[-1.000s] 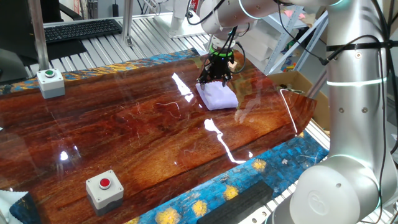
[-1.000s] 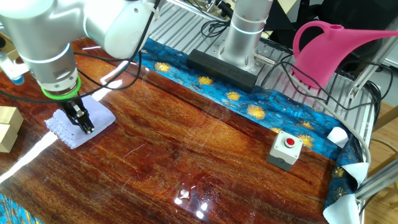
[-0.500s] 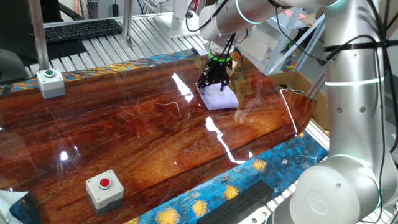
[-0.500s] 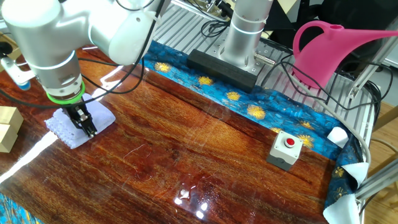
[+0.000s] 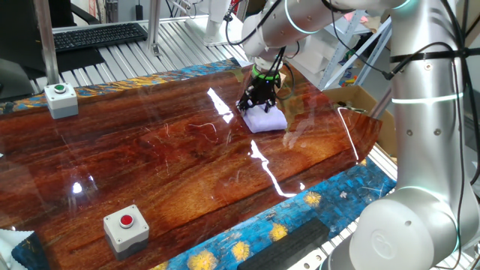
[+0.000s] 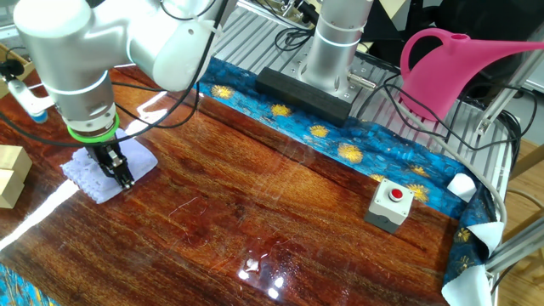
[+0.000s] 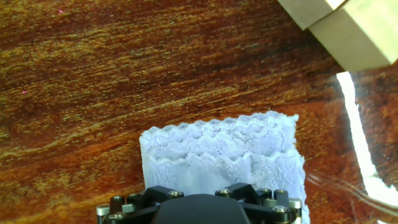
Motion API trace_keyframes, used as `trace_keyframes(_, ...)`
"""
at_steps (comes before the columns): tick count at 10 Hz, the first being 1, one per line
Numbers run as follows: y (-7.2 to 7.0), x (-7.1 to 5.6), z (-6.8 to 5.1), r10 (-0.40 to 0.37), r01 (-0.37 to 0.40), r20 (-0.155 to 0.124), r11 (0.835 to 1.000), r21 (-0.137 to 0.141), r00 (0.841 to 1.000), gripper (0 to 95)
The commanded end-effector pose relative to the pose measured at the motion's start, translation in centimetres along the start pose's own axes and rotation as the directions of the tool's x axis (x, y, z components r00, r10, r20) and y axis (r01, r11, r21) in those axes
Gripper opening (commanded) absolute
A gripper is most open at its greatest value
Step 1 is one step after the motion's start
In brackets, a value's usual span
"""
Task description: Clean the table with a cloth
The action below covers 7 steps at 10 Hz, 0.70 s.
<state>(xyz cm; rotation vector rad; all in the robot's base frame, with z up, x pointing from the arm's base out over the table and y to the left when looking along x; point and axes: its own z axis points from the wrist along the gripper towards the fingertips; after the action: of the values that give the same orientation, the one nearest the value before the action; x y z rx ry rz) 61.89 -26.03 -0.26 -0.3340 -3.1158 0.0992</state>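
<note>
The pale lavender cloth (image 5: 270, 120) lies flat on the glossy reddish-brown table (image 5: 165, 157) near its far right corner. My gripper (image 5: 253, 103) stands on the cloth's left part, its fingers spread wide apart. In the other fixed view the gripper (image 6: 121, 177) presses on the cloth (image 6: 89, 174) at the left of the table (image 6: 297, 221). In the hand view the cloth (image 7: 224, 152) spreads out ahead of the hand's black body (image 7: 199, 208), which hides the fingertips, on the table (image 7: 124, 62).
Tan boxes (image 6: 10, 174) sit just beyond the cloth, also in the hand view (image 7: 339, 22). A grey box with a red button (image 6: 391, 204) and one with a green button (image 5: 60, 100) stand on the table. A pink watering can (image 6: 459, 68) and the arm's base (image 6: 336, 42) stand behind.
The gripper has come down a little onto the cloth, and the arm has moved with it. The cloth has barely shifted.
</note>
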Motion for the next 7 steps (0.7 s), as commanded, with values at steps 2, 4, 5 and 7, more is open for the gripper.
trace_keyframes(2, -0.02, 0.02, 0.11, 0.004, -0.004, 0.014, 1.0, -0.003, 1.0, 0.0)
trace_keyframes(4, -0.08, 0.05, -0.27, 0.01, -0.01, 0.012, 1.0, -0.004, 1.0, 0.0)
trace_keyframes(5, -0.12, 0.07, -0.46, 0.01, -0.01, 0.011, 1.0, -0.004, 1.0, 0.0)
trace_keyframes(7, -0.14, 0.09, -0.56, 0.012, -0.012, 0.009, 1.0, -0.001, 1.0, 0.0)
